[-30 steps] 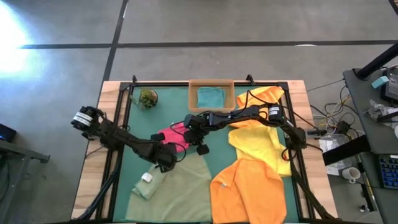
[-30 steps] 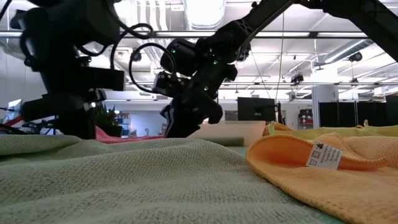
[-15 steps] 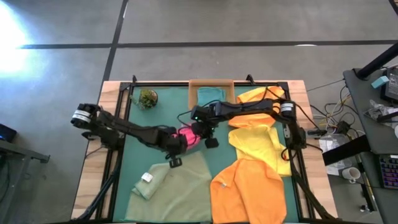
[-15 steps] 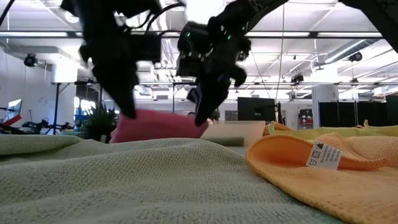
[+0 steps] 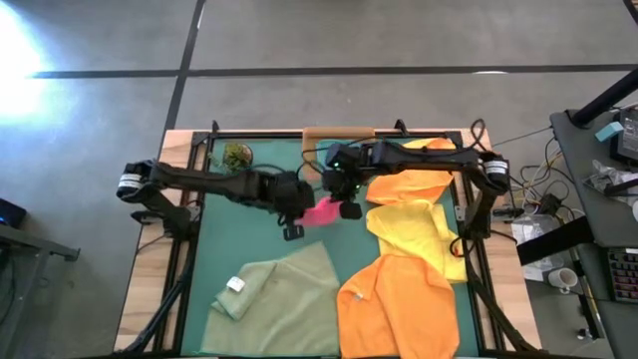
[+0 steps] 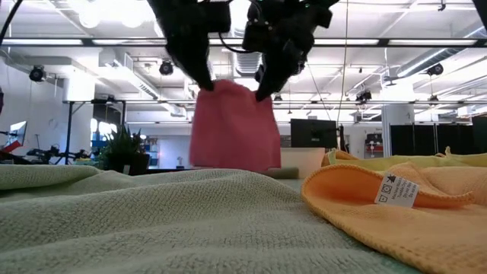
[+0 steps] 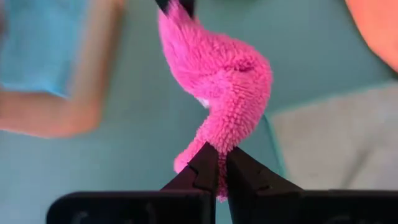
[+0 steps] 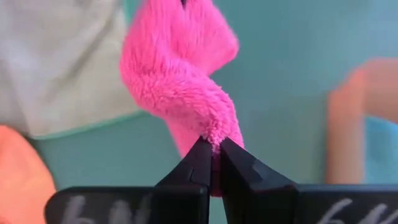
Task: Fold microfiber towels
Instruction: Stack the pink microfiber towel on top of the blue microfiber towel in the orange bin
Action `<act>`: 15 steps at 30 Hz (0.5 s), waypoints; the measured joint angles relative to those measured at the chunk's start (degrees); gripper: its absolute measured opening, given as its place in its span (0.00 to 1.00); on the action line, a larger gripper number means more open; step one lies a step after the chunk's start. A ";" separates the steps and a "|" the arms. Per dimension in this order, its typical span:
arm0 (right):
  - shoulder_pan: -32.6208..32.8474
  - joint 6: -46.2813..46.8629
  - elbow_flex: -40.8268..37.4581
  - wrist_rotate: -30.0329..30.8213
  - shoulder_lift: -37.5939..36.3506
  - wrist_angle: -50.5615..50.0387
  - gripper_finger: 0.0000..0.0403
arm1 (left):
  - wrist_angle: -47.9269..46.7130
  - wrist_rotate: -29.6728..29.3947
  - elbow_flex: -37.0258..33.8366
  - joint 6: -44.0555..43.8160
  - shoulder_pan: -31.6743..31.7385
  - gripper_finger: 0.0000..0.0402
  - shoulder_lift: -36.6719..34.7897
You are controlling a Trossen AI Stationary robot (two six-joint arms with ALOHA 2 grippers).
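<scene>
— Both my claws are now carrying the hot pink towel higher than a second ago; it is hanging clear of the table in the upper middle of the low view.

— How are you gripping it?

— My left gripper is pinching one top corner and my right gripper is pinching the other, each pressed tight on the pile.

— And the other cloths?

— In the high view, the pale sage green towel is lying at lower centre, the orange towel is lying at lower right, the yellow towel is sitting above it, and the cardboard tray is sitting at the top edge of the green mat.
</scene>
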 joint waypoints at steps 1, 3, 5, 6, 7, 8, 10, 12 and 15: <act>-0.02 0.16 -0.46 1.36 -0.78 -0.58 0.02 | -0.40 -0.38 1.22 1.22 0.71 0.00 0.00; -0.04 0.87 -1.12 4.17 -2.18 -1.68 0.02 | -1.00 -0.50 3.28 3.29 2.03 0.00 0.00; -0.10 1.61 -1.55 6.77 -3.64 -2.83 0.02 | -1.42 -0.58 4.64 5.55 3.10 0.00 0.00; -0.12 1.88 -1.71 8.40 -4.35 -3.43 0.02 | -1.29 -0.56 5.34 6.67 3.58 0.00 0.00; -0.14 2.18 -1.97 10.31 -5.18 -3.56 0.02 | -1.23 -0.58 5.90 7.86 4.07 0.00 0.00; -0.23 2.51 -2.19 12.10 -5.98 -3.48 0.02 | -1.27 -0.62 6.43 9.03 4.57 0.00 0.00; -0.58 2.77 -2.45 14.35 -7.54 -3.52 0.02 | -0.63 -1.18 7.05 11.45 5.73 0.00 0.00; -1.38 3.28 -2.58 14.73 -8.90 -3.54 0.02 | 0.32 -2.30 7.40 13.36 7.02 0.00 0.00; -2.92 4.14 -2.61 17.54 -10.50 -3.44 0.02 | 3.21 -2.66 7.60 15.14 9.22 0.00 0.00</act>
